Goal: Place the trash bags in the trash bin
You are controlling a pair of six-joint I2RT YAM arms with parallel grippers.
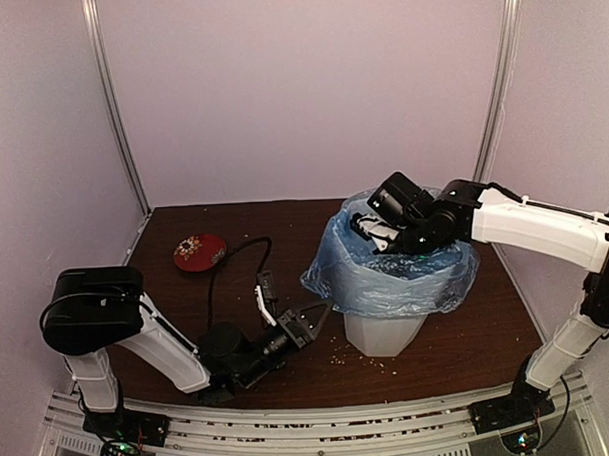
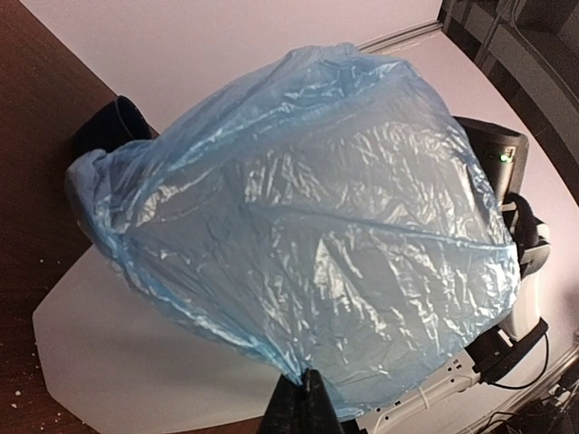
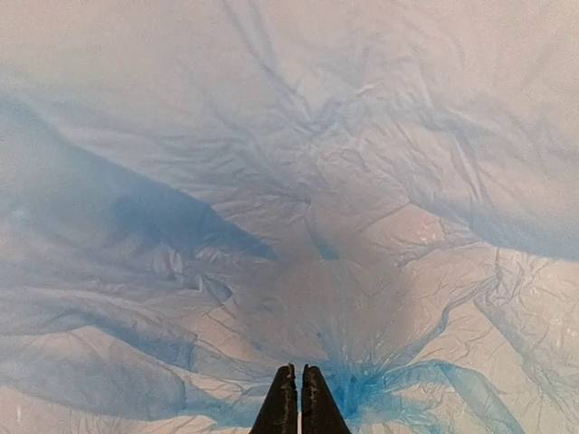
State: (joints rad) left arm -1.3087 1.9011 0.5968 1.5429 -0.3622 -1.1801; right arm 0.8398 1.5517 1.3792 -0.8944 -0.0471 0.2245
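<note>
The light-blue trash bag [image 1: 386, 270] drapes over the rim of the white trash bin [image 1: 383, 335] on the desk [image 1: 478, 332], its lower edge pinched in the clenched left pincer [image 2: 304, 402], while the right pincer [image 3: 298, 398], down inside it, seems clamped on gathered film.

Bag [image 3: 289, 181]: pale blue wrinkled film fills my whole view.
Creases: darker blue folds bunch just right of my gripper.
Right gripper [image 3: 299, 398]: bottom centre, black tips nearly touching. I can't tell whether film is caught between them.
</note>
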